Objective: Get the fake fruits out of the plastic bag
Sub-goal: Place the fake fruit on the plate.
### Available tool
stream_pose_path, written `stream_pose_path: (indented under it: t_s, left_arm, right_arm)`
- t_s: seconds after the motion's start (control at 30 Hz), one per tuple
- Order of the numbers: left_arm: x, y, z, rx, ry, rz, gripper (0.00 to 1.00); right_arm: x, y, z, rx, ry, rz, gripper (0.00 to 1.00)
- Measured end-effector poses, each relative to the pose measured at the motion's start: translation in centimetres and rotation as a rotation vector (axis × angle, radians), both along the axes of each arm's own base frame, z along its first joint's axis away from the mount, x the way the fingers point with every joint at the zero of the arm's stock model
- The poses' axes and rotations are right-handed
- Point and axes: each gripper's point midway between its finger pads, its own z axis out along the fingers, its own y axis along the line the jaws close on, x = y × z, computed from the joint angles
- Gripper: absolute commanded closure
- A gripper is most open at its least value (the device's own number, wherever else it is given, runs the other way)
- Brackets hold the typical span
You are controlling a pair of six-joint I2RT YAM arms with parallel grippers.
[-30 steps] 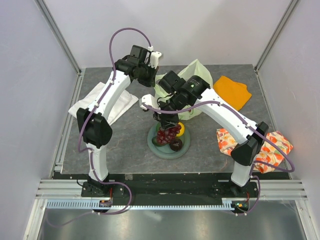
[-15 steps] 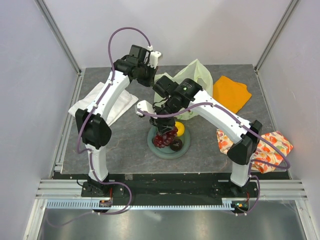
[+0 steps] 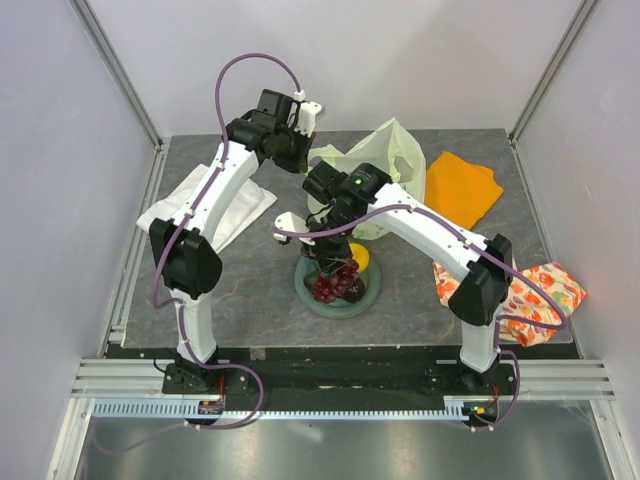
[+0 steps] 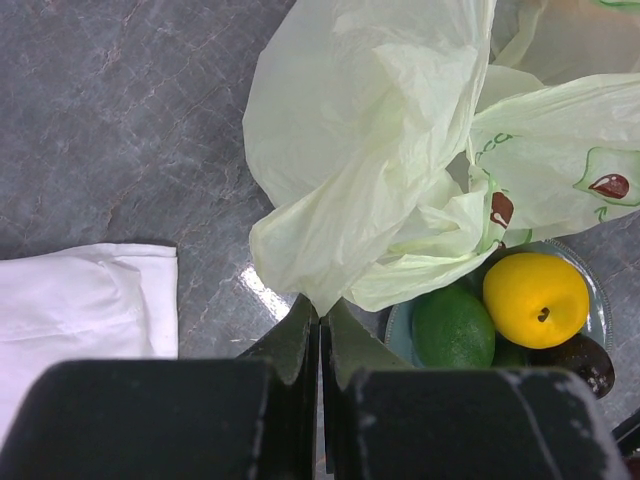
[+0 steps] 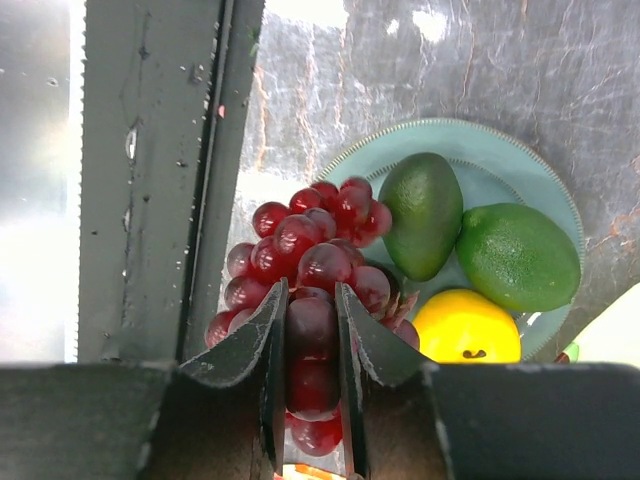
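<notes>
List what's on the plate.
On the plate: a dark-green fruit, a lime-green fruit, a yellow citrus, a maroon fruit. The right pincer holds the grape bunch over it, hiding whatever lies beneath.

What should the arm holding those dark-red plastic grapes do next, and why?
Probably lower a touch and open. The right gripper is shut on the dark-red plastic grape bunch just over the grey-green round plate, where a green plastic lime and a yellow plastic citrus already lie. The left gripper pinches the pale yellow-green plastic bag.
</notes>
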Motion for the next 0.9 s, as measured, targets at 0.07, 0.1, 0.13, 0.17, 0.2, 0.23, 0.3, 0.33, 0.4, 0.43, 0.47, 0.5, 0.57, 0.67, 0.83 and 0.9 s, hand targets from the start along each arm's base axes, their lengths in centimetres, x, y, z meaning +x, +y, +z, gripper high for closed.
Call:
stream_pose_path:
  t_s: [0.07,0.1,0.13,0.17,0.2,0.23,0.3,0.33,0.4,0.43,0.47,0.5,0.57,0.67,0.83,0.9]
  left_arm:
    - [0.0,0.0,-0.1,0.001,0.001,0.0,0.98]
    - [0.0,0.0,-0.1,0.001,0.002,0.0,0.99]
    - [-0.1,0.0,-0.2,0.002,0.005,0.0,0.98]
    - [-0.1,0.0,-0.3,0.003,0.007,0.0,0.98]
    - [-0.1,0.0,-0.3,0.003,0.008,0.0,0.99]
    - [-0.1,0.0,-0.3,0.004,0.009,0.0,0.98]
    - [-0.1,0.0,-0.3,0.003,0.009,-0.001,0.98]
    - [-0.1,0.0,-0.3,0.003,0.009,-0.001,0.98]
    - [-0.1,0.0,-0.3,0.003,0.009,-0.001,0.99]
    - [-0.1,0.0,-0.3,0.003,0.009,0.0,0.98]
    - [-0.1,0.0,-0.3,0.002,0.009,-0.001,0.98]
    - [-0.1,0.0,-0.3,0.001,0.01,-0.002,0.98]
    - [-0.2,0.0,-0.3,0.001,0.01,-0.003,0.98]
    - [-0.2,0.0,-0.3,-0.001,0.011,-0.004,0.99]
    - [-0.3,-0.2,-0.3,-0.008,0.014,-0.011,0.98]
    - [-0.3,-0.3,-0.3,-0.011,0.016,-0.015,0.98]
  right_arm:
    - [0.4,-0.1,-0.7,-0.017,0.002,-0.002,1.0]
    - [0.6,-0.1,-1.1,-0.029,0.004,-0.006,1.0]
    - [0.8,-0.1,-1.6,-0.043,0.008,-0.007,1.0]
    - [1.1,-0.1,-2.2,-0.054,0.013,-0.009,1.0]
    - [1.3,-0.1,-2.7,-0.063,0.02,-0.01,1.0]
    - [1.6,0.0,-3.1,-0.07,0.025,-0.011,1.0]
    - [2.1,0.2,-3.9,-0.081,0.031,-0.011,1.0]
    - [2.2,0.1,-4.2,-0.086,0.034,-0.012,1.0]
    - [2.5,0.0,-4.4,-0.092,0.029,-0.011,1.0]
    - [2.6,-0.1,-4.5,-0.097,0.019,-0.008,1.0]
    - [2.7,-0.2,-4.5,-0.099,0.012,-0.006,1.0]
    - [2.9,-0.3,-4.6,-0.103,0.002,-0.001,1.0]
    - [3.2,-0.5,-4.7,-0.114,-0.018,0.004,0.97]
    - [3.6,-0.7,-4.8,-0.129,-0.038,0.003,0.86]
    - [3.9,-1.0,-5.0,-0.147,-0.052,-0.005,0.55]
    - [4.0,-1.1,-5.2,-0.156,-0.054,-0.012,0.42]
